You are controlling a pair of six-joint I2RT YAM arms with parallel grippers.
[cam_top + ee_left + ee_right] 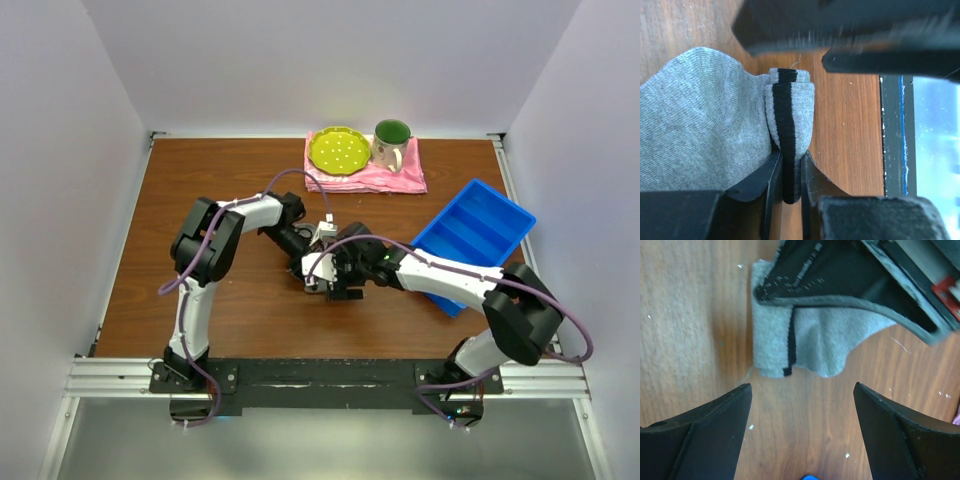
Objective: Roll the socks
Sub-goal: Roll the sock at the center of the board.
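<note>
The left pincer (788,172) is nipped almost closed on the folded, black-striped end of the grey sock (700,125), apparently pinning that first turn so it cannot spring open. The rest of the fabric lies spread flat near the middle of the wooden tabletop (845,125). The right pincer (801,390) hangs just above the same end, jaws spread wide with nothing between them, seemingly placed to help push the roll onward.

No readable text, label, brand or number anywhere; small marks perhaps too blurred.
</note>
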